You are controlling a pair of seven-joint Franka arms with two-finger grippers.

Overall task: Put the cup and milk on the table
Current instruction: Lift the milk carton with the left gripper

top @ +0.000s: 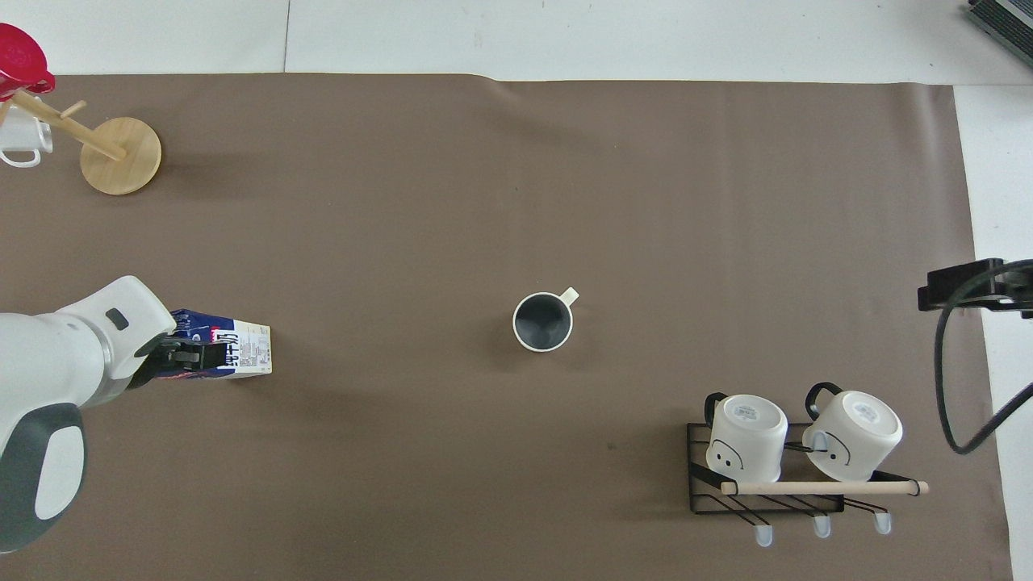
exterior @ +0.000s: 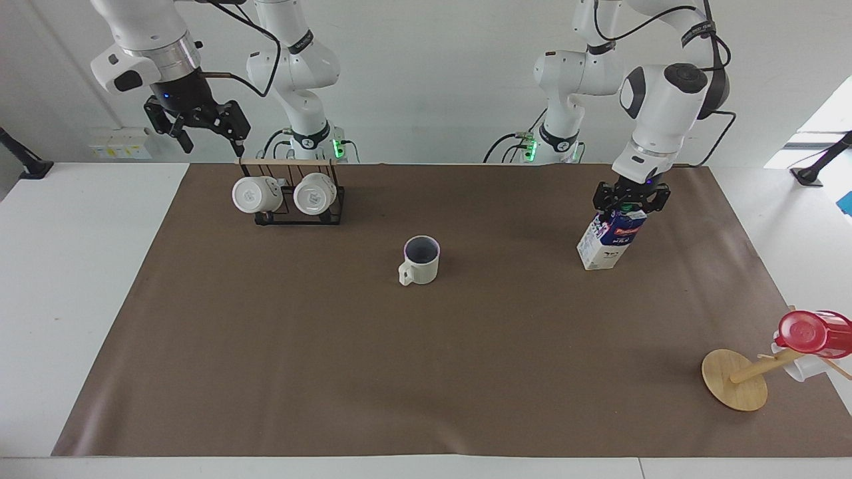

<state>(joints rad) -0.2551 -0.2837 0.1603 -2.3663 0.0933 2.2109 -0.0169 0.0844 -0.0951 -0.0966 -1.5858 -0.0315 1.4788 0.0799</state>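
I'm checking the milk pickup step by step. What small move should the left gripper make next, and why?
Probably finish closing: the left gripper sits around the top of the milk, which stands on the table. The right gripper waits, open, high up to the side of the mug rack.

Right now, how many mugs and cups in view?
5. Cream mug mid-mat; two white mugs on the black rack; red cup and a partly hidden white mug on the wooden tree.
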